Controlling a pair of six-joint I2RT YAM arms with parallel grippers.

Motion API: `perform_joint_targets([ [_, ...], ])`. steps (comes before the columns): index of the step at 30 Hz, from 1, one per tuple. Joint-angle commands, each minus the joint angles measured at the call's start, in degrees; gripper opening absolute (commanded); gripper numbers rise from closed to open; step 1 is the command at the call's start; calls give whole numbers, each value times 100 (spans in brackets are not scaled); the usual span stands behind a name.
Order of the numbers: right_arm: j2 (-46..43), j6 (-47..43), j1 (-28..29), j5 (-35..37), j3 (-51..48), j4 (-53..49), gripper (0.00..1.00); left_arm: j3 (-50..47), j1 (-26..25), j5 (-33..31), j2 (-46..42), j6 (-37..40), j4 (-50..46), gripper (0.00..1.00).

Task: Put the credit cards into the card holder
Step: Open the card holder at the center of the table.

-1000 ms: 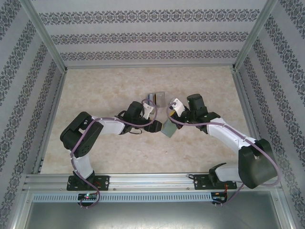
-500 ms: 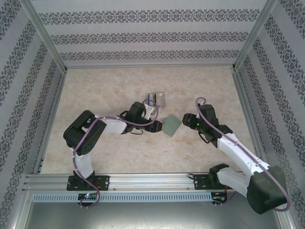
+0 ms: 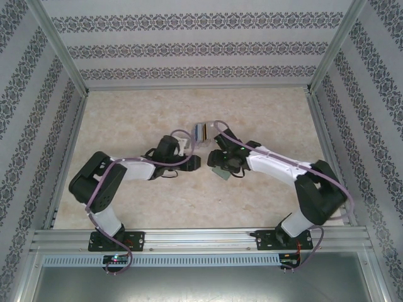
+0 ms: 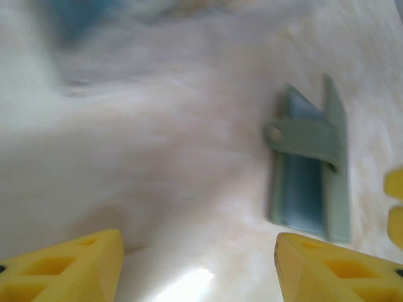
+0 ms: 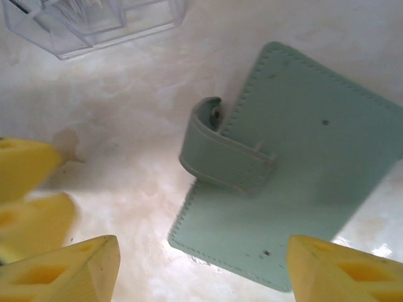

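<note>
grey-green card holder (image 5: 302, 170), 1, on table (image 5: 126, 145), 1 clear rack (image 5: 94, 25) near

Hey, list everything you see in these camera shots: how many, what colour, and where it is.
card holder: one, grey-green, flat on the table under the right gripper, strap wrapped over one edge
clear rack: one, transparent plastic, on the table just beyond the card holder
table: one, beige marbled, under everything
walls: three, white with dark patterned stripes, around the table
frame rail: one, silver, at the near edge, carrying both arm bases
left gripper: one, yellow fingers, open, over the table beside the card holder
right gripper: one, yellow fingers, open, above the card holder
</note>
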Motion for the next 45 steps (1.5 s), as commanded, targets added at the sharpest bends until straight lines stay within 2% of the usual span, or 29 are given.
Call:
perform_joint_targets([
  [1,547,341,227,945,565,-1175,72,-329,376,-799,-247,-534,50,65],
  [4,1004,517,419,1572,988,-1747,73,-349,531,-783,-239,-638,-31,64],
  [10,1545,483,490,1753,1313,-1994,73,-357,533,-880,-351,-633,-106,64],
  [15,1639,446,504,2097,1411,-2210,70,-347,533,-868,-349,-635,-155,65],
  [20,1483,161,384,2161,1244,-2116,56,-334,532,-820,-384,-618,-156,66],
  [24,1266,-196,216,1927,973,-1748,41,-323,531,-722,-367,-629,-118,67],
  [26,1202,-409,130,1821,895,-1668,37,-341,532,-695,-324,-662,-68,67],
  [28,1123,-619,52,1663,794,-1497,35,-296,532,-633,-258,-675,-77,67],
  [35,698,-1549,-118,903,545,-950,15,-222,533,-433,-104,-692,-6,67],
  [37,494,-1857,-162,443,498,-751,9,-245,528,-403,-124,-685,82,67],
  [40,164,-2158,-174,-347,322,-274,7,-276,532,-446,-172,-673,73,67],
  [45,-76,-1886,-231,-1845,-83,891,7,-329,533,-551,-266,-635,77,68],
])
